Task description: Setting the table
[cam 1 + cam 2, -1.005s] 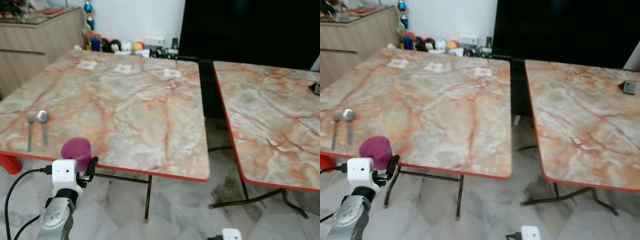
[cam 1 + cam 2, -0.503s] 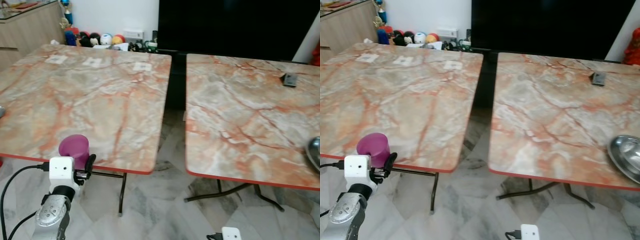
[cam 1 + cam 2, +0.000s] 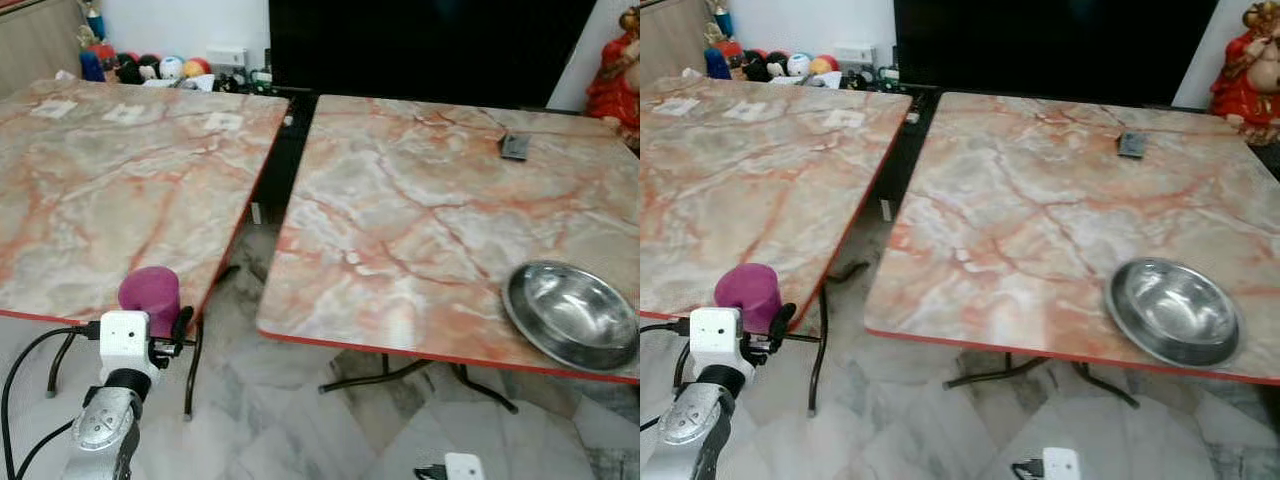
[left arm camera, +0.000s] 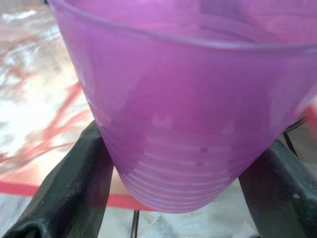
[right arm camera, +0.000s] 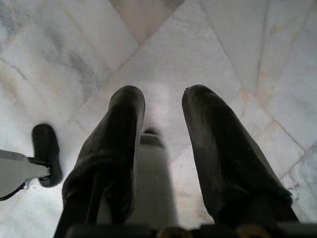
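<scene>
The purple cup sits upright between the two black fingers of the left end effector, which grips it at its ribbed lower part, held low in front of the robot at about 7 o'clock in the head view. It hangs over the near edge of the left desk. The right desk lies toward 1 o'clock, carrying a steel bowl at 3 o'clock and a small dark object farther back. The likely placement spot near the bowl lies right of the cup. The right end effector hangs over the marble floor, fingers narrowly parted and holding nothing.
</scene>
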Motion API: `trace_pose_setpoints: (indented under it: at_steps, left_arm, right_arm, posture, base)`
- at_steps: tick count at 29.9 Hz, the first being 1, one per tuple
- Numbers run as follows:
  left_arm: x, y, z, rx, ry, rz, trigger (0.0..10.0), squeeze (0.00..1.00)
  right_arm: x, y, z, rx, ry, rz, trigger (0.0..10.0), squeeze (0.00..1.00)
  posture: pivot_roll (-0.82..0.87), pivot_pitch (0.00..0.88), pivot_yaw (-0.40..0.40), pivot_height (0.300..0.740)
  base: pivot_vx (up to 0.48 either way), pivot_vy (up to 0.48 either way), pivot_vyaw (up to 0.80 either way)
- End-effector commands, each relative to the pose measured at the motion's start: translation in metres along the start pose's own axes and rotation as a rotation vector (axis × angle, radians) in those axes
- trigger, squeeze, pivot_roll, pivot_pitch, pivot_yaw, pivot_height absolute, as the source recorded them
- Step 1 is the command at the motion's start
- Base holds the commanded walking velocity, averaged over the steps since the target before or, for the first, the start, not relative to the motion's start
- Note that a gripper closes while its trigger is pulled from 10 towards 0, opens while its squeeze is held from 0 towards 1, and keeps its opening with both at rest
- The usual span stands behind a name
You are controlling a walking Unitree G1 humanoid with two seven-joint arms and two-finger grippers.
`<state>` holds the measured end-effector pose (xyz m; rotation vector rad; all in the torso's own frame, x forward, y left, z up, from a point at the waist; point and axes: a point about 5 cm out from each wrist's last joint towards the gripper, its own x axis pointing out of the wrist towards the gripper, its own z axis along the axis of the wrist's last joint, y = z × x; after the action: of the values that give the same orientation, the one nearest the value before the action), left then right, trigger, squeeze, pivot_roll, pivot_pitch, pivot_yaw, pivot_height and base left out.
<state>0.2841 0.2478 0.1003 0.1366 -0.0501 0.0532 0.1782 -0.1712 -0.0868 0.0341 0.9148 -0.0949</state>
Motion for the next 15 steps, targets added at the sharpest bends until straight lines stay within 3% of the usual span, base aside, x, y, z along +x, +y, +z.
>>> trace_pose_setpoints:
  at_steps: [1,15]
  left_arm:
    - [-0.0004,-0.0048,0.0014,0.024,-0.004,-0.021,10.0,0.0]
    - [0.0001,-0.0068,0.0023,0.031,-0.006,-0.029,10.0,0.0]
  right_arm:
    - [-0.0011,-0.0071,-0.0045,0.003,0.018,-0.018,10.0,0.0]
    - [-0.0013,-0.0089,-0.005,0.003,0.018,-0.022,10.0,0.0]
  posture:
    - [0.05,0.091,0.009,0.74]
    - [0.05,0.092,0.005,0.74]
  base:
    - [0.0,-0.472,0.0]
    - [0.0,-0.472,0.0]
